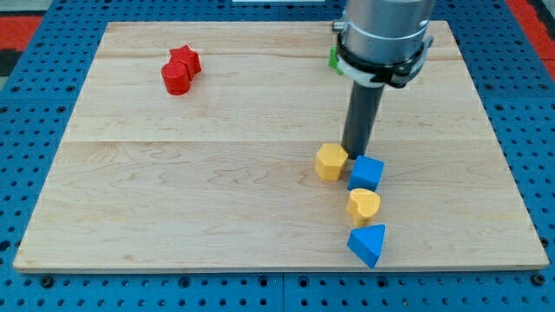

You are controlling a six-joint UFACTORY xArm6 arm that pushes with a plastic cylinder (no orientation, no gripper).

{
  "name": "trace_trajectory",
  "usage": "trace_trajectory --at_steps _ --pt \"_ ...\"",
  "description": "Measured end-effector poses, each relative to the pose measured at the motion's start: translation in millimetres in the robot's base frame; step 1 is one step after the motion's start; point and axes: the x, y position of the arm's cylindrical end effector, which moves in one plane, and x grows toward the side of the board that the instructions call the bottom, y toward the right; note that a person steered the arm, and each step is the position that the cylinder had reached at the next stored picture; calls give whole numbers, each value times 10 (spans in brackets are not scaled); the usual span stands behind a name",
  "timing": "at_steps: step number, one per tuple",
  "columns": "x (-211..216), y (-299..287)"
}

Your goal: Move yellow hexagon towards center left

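Note:
The yellow hexagon (330, 162) lies right of the board's middle. My tip (355, 153) stands at the hexagon's upper right edge, touching or nearly touching it, and just above the blue cube (366, 173). The cube sits right against the hexagon's right side. Below the cube are a yellow heart (363, 205) and a blue triangular block (368, 245), in a short column toward the view's bottom.
A red star (185, 59) and a red cylinder (176, 79) sit together at the upper left. A green block (333, 58) is mostly hidden behind the arm at the top. The wooden board (173, 191) rests on a blue pegboard.

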Motion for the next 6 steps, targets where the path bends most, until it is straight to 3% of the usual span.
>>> trace_trajectory --at_steps 2,4,6 --pt "228 -772" --pt "687 -586" --pt "586 -1694"
